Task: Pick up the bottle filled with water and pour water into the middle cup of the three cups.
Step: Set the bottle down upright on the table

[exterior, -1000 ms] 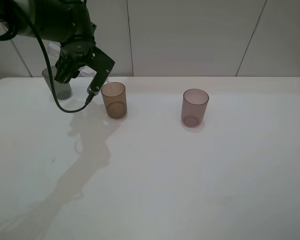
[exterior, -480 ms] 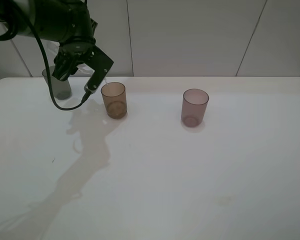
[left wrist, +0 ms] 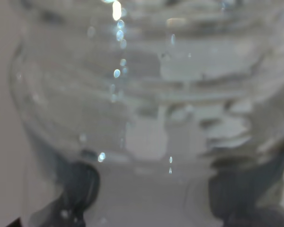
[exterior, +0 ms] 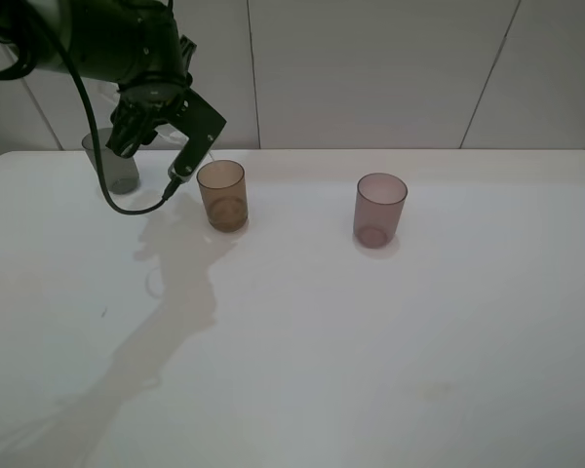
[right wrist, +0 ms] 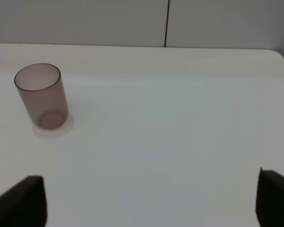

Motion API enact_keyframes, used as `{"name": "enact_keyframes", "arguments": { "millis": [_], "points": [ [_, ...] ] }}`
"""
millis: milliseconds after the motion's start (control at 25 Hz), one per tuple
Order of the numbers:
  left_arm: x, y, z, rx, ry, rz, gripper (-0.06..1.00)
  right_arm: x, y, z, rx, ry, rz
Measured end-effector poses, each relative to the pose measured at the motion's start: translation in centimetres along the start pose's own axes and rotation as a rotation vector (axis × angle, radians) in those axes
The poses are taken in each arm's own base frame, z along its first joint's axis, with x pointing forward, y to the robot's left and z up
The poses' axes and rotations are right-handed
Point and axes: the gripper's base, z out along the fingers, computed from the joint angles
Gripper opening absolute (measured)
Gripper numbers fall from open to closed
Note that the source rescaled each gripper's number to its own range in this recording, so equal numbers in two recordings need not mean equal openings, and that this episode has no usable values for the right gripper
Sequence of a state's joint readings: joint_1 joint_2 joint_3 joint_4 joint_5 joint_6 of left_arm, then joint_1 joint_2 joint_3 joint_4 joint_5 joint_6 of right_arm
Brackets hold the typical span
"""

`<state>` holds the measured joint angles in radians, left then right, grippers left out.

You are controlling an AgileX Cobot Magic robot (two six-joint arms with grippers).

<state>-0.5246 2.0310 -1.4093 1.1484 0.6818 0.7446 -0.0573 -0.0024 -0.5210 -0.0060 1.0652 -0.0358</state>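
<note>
Gripping a small clear colourless plastic bottle (left wrist: 146, 94) — the left gripper (left wrist: 158, 194) is clenched on it, with dark fingers (left wrist: 78, 187) pressed to either side of the ribbed body, low in the left wrist frame. The bottle fills that frame, with droplets and glints of water inside. Its surface is blurred, so any label or writing cannot be told.

Overhead view: the black left arm (exterior: 127, 58) sits at the upper left of the frame. Its gripper end hangs just left of the rim of the translucent amber-brown plastic tumbler (exterior: 222, 195), the middle one of the three cups. The bottle is mostly hidden behind the arm there; whether its mouth is over the tumbler cannot be told.

A smoky grey translucent tumbler (exterior: 117, 174) stands at far upper left, partly covered by the arm and by a black cable (exterior: 99, 175) looping in front of it. A mauve-purple translucent tumbler (exterior: 380, 210) stands right of centre, well apart from the amber one. All three are upright on the white table (exterior: 390, 351), and the arm's shadow crosses its lower left. A white panelled wall (exterior: 370, 68) is behind.

Right gripper (right wrist: 149, 201): released — two dark fingertips (right wrist: 19, 201) at the lower corners of the right wrist frame, wide apart, only tabletop between them. The mauve tumbler is at the upper left of that frame.
</note>
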Motion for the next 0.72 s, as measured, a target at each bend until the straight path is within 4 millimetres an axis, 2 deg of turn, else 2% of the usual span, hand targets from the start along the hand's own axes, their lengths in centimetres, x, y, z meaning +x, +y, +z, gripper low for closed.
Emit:
{"name": "enact_keyframes", "arguments": {
  "millis": [720],
  "points": [
    [-0.11,-0.08,0.00,0.008,-0.012,0.103,0.02,0.00,0.00,0.00,0.000,0.000,0.000]
  ]
}}
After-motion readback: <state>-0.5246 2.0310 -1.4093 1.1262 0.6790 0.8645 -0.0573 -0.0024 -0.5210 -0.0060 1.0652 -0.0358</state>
